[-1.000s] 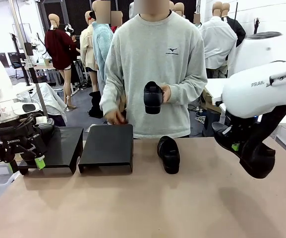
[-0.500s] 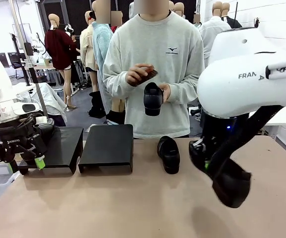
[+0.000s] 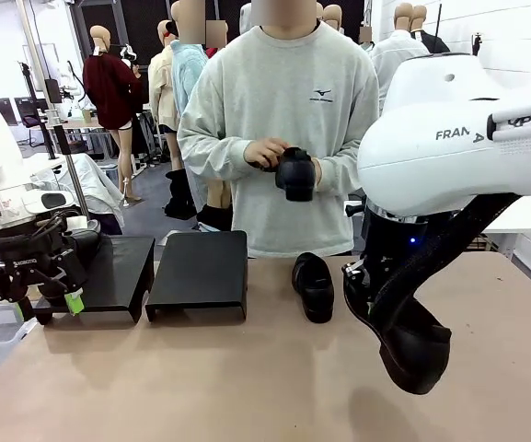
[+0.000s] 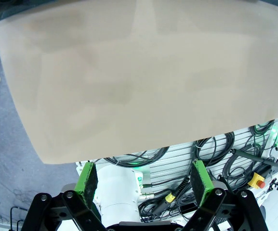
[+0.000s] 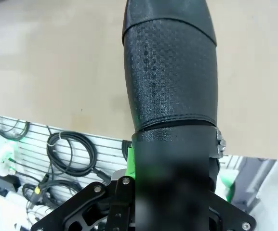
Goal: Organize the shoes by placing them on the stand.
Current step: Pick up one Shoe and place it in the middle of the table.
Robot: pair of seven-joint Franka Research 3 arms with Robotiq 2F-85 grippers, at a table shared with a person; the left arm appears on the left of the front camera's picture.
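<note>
Table [image 3: 201,387], tan, is bearing a low black two-piece stand [image 3: 199,272]. Right of it, the right tool [image 3: 364,287] is clamping a glossy black shoe [image 3: 412,345] aloft. The carry should be coming down to the table near the matching shoe [image 3: 314,285] lying between. The left tool [image 3: 58,295] is gaping beside the stand.

bright even indoor light, soft shadows on the table [image 3: 201,387], wide-angle bending in wrist views, shoe [image 5: 170,86] blurry up close
</note>
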